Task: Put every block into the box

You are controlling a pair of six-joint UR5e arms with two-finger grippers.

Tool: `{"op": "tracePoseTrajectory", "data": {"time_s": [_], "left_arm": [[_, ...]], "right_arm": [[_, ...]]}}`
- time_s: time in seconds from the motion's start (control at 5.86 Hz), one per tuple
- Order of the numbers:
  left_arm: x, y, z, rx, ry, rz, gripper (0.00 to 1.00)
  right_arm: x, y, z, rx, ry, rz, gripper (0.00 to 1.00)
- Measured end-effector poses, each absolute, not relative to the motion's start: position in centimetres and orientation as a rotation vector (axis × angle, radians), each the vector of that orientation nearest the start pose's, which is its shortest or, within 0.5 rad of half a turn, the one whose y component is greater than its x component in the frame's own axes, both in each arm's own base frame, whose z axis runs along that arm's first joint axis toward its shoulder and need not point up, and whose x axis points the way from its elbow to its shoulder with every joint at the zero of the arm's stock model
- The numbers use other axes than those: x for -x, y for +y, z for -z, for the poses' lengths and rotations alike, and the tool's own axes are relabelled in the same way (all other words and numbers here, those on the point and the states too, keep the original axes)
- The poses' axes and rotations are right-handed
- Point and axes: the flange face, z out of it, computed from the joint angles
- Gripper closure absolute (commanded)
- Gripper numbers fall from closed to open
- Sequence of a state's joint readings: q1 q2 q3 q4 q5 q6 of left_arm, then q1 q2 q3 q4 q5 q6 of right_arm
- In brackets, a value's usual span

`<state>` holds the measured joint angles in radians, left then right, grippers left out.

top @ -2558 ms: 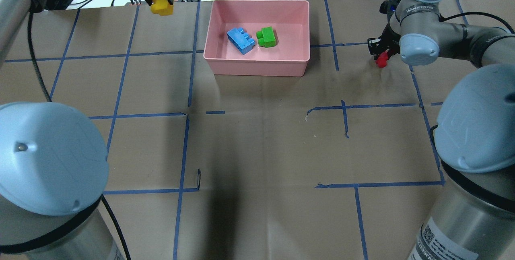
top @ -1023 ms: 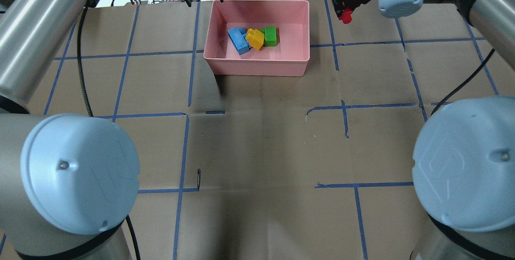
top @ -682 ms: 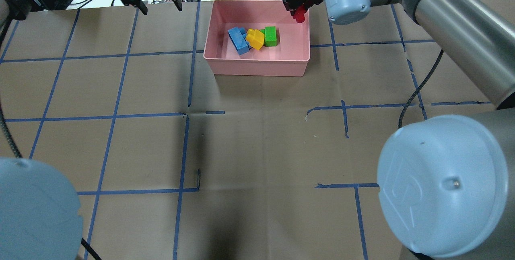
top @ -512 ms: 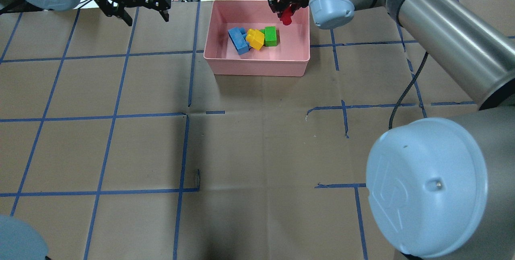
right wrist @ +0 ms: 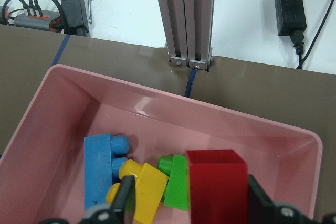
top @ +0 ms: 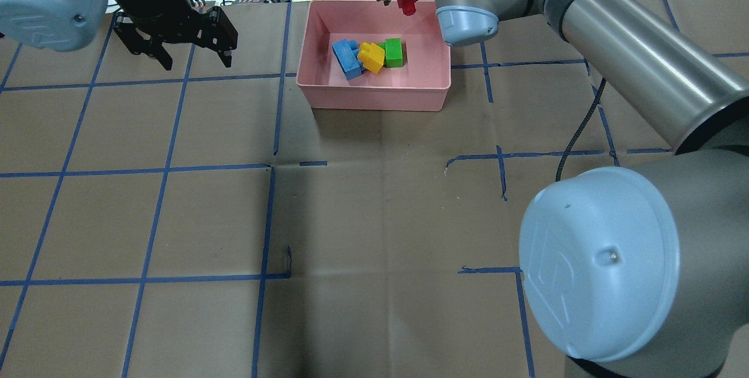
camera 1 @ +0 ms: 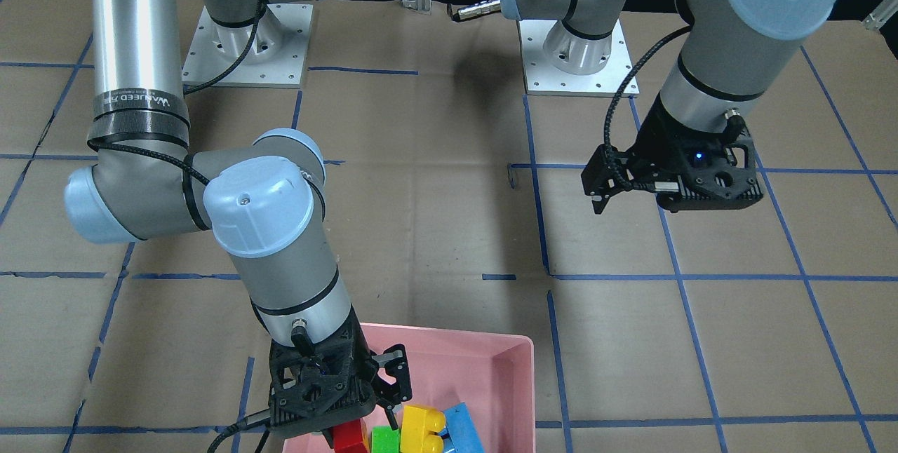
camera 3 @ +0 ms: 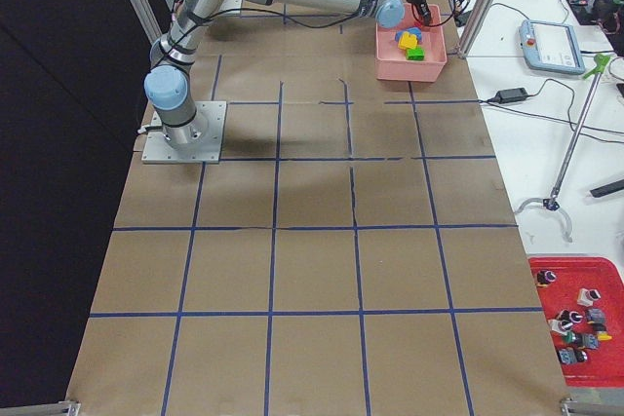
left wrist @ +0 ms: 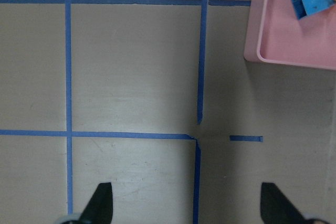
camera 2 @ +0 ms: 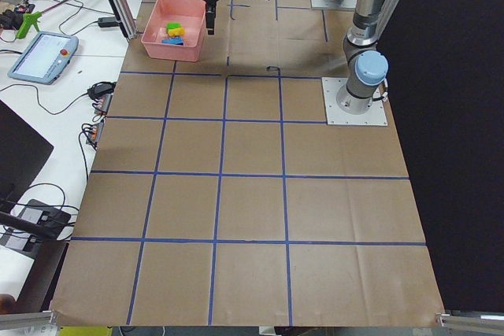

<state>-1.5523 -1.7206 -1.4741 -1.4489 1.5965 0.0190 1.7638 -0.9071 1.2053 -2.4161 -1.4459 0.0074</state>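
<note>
The right gripper (right wrist: 191, 205) clasped the red block (right wrist: 216, 179), its bottom cut off, with the box (right wrist: 68, 95) below. The left gripper (left wrist: 187, 201) stood spread wide.

Four fixed, two wrist; common box (top: 374, 100)

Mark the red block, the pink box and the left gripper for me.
red block (right wrist: 216, 184), right wrist view, on its broad near face.
pink box (top: 374, 99), overhead view, on its near outer wall.
left gripper (top: 196, 61), overhead view, midway between its fingertips.
</note>
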Motion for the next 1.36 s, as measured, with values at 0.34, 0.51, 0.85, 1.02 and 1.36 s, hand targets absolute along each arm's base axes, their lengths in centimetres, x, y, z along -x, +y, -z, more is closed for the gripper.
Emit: {"op": "tracePoseTrajectory", "data": {"time_s": [0.34,0.51,0.85,1.02,1.36], "left_arm": [[13.4,-54.5,-48.5,-0.036,3.119,0.068,0.0],[13.2,-54.3,-48.8,-0.041,3.121,0.041,0.0],[11.1,-54.5,-48.5,-0.042,3.158,0.021,0.0],[10.2,-54.3,-48.7,-0.061,3.165,0.025,0.0],[10.1,-54.3,-49.0,-0.054,3.162,0.032,0.0]], "right_arm": [[-29.1,-73.1,-35.3,0.317,2.84,0.802,0.0],[-29.1,-73.1,-35.3,0.318,2.84,0.802,0.0],[-28.9,-72.7,-35.3,0.313,2.846,0.795,0.0],[-28.0,-72.3,-36.3,0.296,2.865,0.772,0.0],[-24.1,-69.8,-39.8,0.224,2.96,0.492,0.0]]}}
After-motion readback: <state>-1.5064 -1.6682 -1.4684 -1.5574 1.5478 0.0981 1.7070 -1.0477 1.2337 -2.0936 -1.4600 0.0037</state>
